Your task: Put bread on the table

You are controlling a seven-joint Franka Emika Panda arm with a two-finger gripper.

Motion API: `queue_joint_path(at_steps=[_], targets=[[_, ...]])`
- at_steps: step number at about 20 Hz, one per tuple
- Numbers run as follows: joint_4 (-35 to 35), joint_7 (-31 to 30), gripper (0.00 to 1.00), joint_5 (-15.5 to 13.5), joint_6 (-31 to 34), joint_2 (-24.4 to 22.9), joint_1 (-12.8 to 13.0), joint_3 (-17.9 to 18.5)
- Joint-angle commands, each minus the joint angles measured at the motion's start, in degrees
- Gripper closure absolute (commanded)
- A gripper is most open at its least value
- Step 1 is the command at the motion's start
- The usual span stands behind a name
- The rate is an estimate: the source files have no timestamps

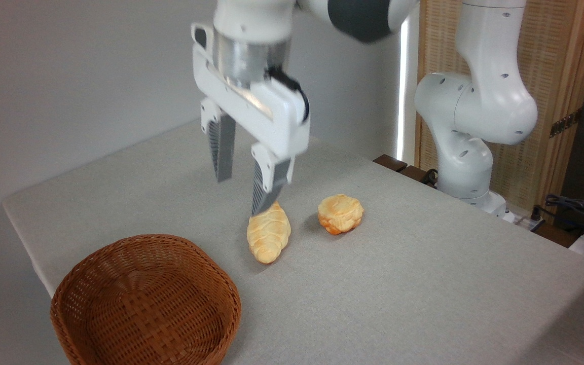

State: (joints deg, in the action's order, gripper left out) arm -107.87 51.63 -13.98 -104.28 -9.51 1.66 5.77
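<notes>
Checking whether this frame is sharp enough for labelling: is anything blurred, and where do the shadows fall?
Fixed camera view: the gripper and wrist look slightly motion-smeared, while the bread, the braided loaf and the basket are crisp; lighting is soft and even, with faint shadows hugging each item on the table; no strong glare.

1. A single fixed camera looks from above and in front of the table [424, 284], angled down across its surface.
2. It faces the back wall and the arm's base [469, 167] at the right.
3. It sits near: the wicker basket [145, 304] is cropped at the bottom edge.
</notes>
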Motion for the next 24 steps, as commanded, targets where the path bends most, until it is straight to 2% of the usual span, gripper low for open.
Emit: queue_joint_path(at_steps=[1, 4, 7, 15, 18, 24], targets=[[11.3, -8.2, 0.00, 5.8, 10.6, 5.4, 0.0, -4.1], [13.3, -10.3, 0.00, 9.7, 12.1, 7.7, 0.0, -7.4], [13.5, -10.8, 0.00, 11.2, 12.0, 8.1, 0.1, -8.2], [13.6, -10.8, 0.00, 10.5, 12.1, 7.8, 0.2, -7.4], [14.9, -10.2, 0.00, 11.3, 12.0, 8.1, 0.4, -7.3], [15.6, -10.2, 0.00, 11.3, 11.8, 8.1, 0.4, -7.2]])
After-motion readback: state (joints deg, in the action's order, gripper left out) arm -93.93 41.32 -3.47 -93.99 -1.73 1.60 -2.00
